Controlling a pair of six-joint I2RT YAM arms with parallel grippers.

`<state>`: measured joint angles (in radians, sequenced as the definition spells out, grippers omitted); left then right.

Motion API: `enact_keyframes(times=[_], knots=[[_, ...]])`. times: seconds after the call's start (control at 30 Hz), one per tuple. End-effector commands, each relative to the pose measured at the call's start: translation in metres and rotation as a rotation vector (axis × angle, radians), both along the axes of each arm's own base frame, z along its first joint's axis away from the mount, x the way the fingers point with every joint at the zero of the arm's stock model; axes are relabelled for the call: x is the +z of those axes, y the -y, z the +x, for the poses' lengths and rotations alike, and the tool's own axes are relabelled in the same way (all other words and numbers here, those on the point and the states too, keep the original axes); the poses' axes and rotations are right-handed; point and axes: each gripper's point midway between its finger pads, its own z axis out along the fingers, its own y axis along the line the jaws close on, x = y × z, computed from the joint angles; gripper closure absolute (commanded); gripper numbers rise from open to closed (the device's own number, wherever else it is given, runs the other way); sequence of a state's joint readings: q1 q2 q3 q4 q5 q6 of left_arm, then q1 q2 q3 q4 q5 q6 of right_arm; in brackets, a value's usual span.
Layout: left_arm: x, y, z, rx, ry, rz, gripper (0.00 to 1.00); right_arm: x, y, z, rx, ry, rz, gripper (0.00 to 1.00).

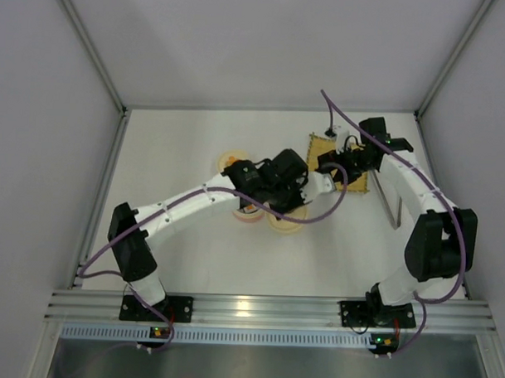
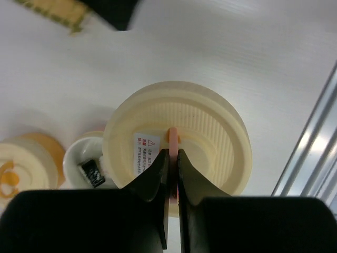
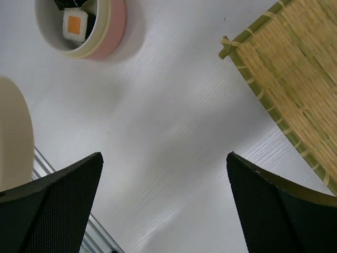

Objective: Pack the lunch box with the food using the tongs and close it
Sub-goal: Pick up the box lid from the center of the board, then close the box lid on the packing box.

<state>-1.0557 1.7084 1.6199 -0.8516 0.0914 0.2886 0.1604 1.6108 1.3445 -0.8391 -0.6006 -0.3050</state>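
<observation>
**Left end effector** [image 2: 174,156]: fingers pressed together on the pink tab at the centre of a round cream lid [image 2: 210,132]. The lid is held just beside the pink-rimmed bowl.

**Right end effector** [image 3: 163,156]: fingers spread wide, nothing between them, bare table [image 3: 174,100] below.

**Pink-rimmed bowl** [image 3: 113,26]: uncovered, standing on the table. A sushi roll [image 3: 75,25] with an orange centre is seen inside, and a second dark piece is partly visible next to it.

**Orange-rimmed bowl** [image 2: 31,158]: covered by a lid with an orange print, placed near the pink-rimmed bowl on the side away from the held lid.

**Tongs** [image 1: 389,202]: laid flat on the table at the right, near the bamboo mat [image 3: 295,79], untouched by either arm.
</observation>
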Motion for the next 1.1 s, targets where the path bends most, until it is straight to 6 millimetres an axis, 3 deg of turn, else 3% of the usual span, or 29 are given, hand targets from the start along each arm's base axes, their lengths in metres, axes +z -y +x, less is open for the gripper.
enact_keyframes(times=[0.0,0.17,0.37,0.53,0.8,1.07], knots=[[0.03,-0.037,0.057,0.355,-0.023,-0.029,1.0,0.014,0.007,-0.02,-0.024,0.006,0.039,0.01],[0.039,-0.098,0.116,0.827,0.084,-0.038,1.0,0.003,0.013,-0.029,-0.054,-0.015,0.056,0.01],[0.016,-0.127,0.14,0.998,0.03,0.003,1.0,-0.003,0.013,-0.03,-0.066,-0.025,0.074,0.01],[-0.005,-0.132,0.146,1.087,-0.004,0.028,1.0,-0.007,0.02,-0.029,-0.083,-0.032,0.064,0.01],[-0.042,-0.122,0.144,1.118,-0.091,0.037,1.0,-0.015,0.029,-0.031,-0.109,-0.043,0.065,0.01],[-0.062,-0.123,0.146,1.174,-0.087,0.028,1.0,-0.025,0.032,-0.036,-0.117,-0.061,0.067,0.01]])
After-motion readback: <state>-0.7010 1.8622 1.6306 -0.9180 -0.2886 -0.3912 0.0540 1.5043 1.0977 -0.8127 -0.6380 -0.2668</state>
